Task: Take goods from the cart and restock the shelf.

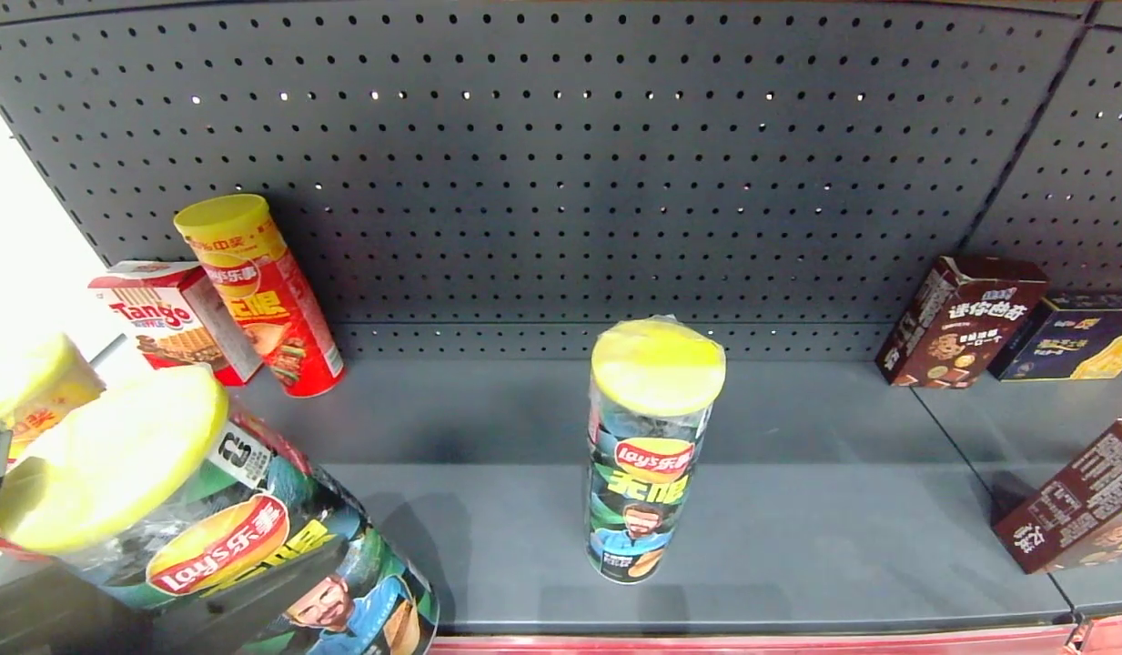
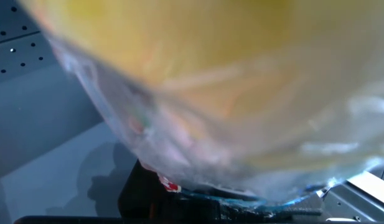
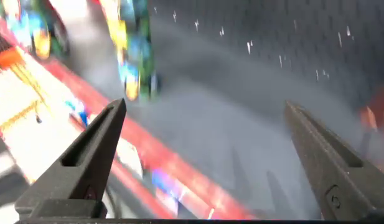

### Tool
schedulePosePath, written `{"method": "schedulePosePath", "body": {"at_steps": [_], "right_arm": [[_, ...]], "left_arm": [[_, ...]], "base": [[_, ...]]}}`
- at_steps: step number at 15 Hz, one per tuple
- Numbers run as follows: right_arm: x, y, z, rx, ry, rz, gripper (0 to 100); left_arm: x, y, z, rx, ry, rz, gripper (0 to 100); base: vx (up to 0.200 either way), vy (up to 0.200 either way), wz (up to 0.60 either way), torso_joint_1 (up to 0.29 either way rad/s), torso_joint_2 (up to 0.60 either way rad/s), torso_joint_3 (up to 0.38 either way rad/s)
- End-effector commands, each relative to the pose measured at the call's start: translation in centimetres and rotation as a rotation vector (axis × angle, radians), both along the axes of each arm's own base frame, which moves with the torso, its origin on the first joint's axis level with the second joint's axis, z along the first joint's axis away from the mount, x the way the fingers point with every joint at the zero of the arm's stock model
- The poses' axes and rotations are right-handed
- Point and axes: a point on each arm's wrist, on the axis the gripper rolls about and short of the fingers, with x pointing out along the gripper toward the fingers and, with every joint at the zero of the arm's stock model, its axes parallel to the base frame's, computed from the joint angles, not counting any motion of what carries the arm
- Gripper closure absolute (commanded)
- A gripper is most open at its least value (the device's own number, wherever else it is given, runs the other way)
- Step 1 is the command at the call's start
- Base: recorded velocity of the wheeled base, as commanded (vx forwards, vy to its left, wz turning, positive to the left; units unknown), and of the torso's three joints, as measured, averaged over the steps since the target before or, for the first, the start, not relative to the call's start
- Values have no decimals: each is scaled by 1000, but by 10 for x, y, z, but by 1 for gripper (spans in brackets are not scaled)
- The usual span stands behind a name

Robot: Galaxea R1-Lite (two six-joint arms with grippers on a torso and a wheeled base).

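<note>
Two green chip cans showed in the head view. One, the standing can (image 1: pixel 651 455), stood upright with its yellow lid on top near the middle of the shelf (image 1: pixel 843 509), well apart from the other goods. The other, the held can (image 1: pixel 206 537), hung tilted at about eight o'clock from it, by the shelf's front left, with its lid leaning toward ten o'clock. Whether its base touched the shelf could not be told.

The left gripper (image 1: pixel 251 591) was pinching the held can around its body, with one dark finger (image 1: pixel 288 573) lying across the label. In the left wrist view the can's lid and clear wrap sat close against the camera.

The right gripper (image 3: pixel 204 109) had its fingers spread wide with nothing between them. It was moving fast in front of the shelf.

At ten o'clock from the standing can, against the pegboard (image 1: pixel 570 164), a red can (image 1: pixel 260 300) stood upright. A wafer box (image 1: pixel 174 318) was just beside it at its nine o'clock. A yellow can (image 1: pixel 33 391) sat at the far left edge.

At two o'clock stood a brown box (image 1: pixel 961 318), with a blue box (image 1: pixel 1070 341) just beyond it. A second brown box (image 1: pixel 1079 500) lay at four o'clock.
</note>
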Motion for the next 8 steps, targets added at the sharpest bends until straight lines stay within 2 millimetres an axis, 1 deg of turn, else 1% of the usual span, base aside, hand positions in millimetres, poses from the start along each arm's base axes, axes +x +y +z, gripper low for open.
{"method": "schedulePosePath", "body": {"at_steps": [1,2,3,4,6,7,8], "right_arm": [[-47,-24,-42,43,-30,-95,0],[-51,-25,-47,60,-21,-110,0],[-51,-25,-47,60,-21,-110,0],[-63,-26,-63,80,12,-187,0],[-58,-28,-73,75,44,-351,0],[-53,-29,-86,48,78,-469,0],[-50,-30,-91,44,82,-528,0]], "left_arm": [[-1,0,0,-1,-4,-2,100],[-1,0,0,-1,-4,-5,100],[-1,0,0,-1,-4,-5,100],[-1,0,1,-1,-6,-5,100],[-1,0,1,-1,-6,-5,100],[-1,0,2,-3,-11,-5,100],[-1,0,2,-3,-11,-5,100]], "base": [[0,0,0,0,0,0],[0,0,0,0,0,0],[0,0,0,0,0,0],[0,0,0,0,0,0],[0,0,0,0,0,0],[0,0,0,0,0,0],[0,0,0,0,0,0]]}}
